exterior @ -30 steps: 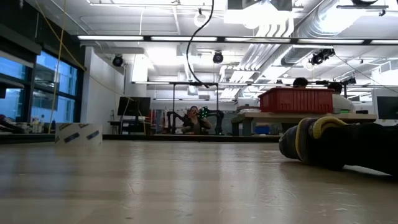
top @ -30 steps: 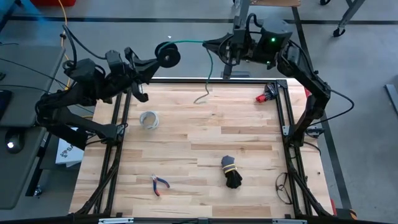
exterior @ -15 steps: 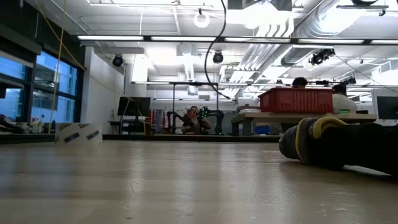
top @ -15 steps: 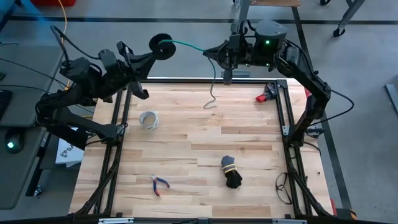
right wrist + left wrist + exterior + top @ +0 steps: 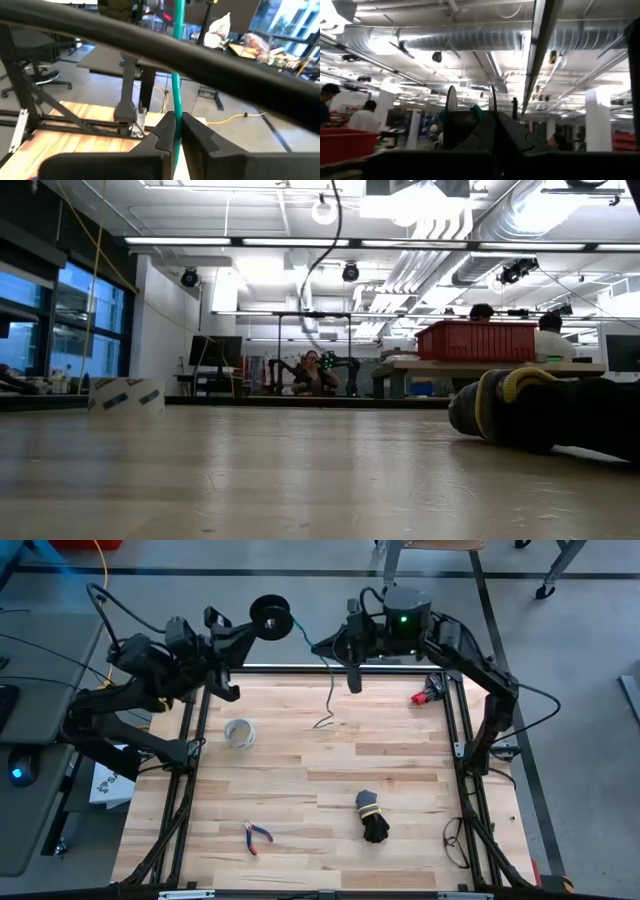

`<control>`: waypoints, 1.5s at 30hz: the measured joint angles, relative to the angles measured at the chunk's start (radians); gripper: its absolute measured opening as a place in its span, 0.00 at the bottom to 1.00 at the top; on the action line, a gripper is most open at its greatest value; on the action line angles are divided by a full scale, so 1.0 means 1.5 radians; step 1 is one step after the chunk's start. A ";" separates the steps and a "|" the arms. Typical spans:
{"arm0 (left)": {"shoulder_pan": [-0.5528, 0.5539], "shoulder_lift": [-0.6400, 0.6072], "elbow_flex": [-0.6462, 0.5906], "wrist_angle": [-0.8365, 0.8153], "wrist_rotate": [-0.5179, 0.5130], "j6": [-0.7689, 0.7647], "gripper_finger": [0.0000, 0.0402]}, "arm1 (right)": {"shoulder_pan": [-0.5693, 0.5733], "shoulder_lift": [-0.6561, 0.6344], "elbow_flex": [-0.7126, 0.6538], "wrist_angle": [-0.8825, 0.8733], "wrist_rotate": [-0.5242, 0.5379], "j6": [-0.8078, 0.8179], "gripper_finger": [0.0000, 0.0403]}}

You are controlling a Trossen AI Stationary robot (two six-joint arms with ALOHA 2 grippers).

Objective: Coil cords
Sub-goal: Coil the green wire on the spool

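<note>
high view: my left hand point(image 5: 262, 620), closed on the dark round coil point(image 5: 270, 616) of the cord, holds it above the counter's point(image 5: 330, 780) far edge. the green cord point(image 5: 303, 635) runs from it to my right hand point(image 5: 322, 644), whose fingers pinch it nearly shut; its tail point(image 5: 327, 700) hangs down to the wood. right wrist view: the cord point(image 5: 176, 65) passes between the fingers point(image 5: 162, 131).

In the low view the black glove point(image 5: 560, 412) is cut off at the frame edge. Above it, the green cord point(image 5: 318, 250) runs out of frame; both grippers unseen there.
</note>
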State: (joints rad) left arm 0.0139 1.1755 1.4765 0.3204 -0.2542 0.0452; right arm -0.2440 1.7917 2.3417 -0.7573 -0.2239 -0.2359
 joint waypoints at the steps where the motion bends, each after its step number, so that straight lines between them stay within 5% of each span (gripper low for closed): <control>1: 0.000 0.008 0.000 0.021 0.008 0.002 0.00 | 0.005 0.005 0.000 0.002 -0.001 -0.002 0.07; 16: 0.004 0.038 0.000 0.128 0.027 -0.012 0.00 | 0.047 0.015 0.000 -0.004 0.079 -0.012 0.41; 32: 0.004 0.033 0.001 0.151 0.040 0.020 0.00 | 0.048 0.014 0.000 -0.025 0.027 -0.022 0.39; 38: 0.004 0.032 0.001 0.152 0.039 0.025 0.00 | 0.034 0.004 0.000 -0.072 0.077 -0.066 0.39; 45: 0.004 0.032 0.001 0.149 0.035 0.036 0.00 | 0.027 0.004 0.000 -0.075 -0.027 -0.019 0.39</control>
State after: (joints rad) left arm 0.0204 1.2240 1.4773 0.5446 -0.2023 0.0986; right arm -0.2035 1.7977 2.3417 -0.8702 -0.2637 -0.2646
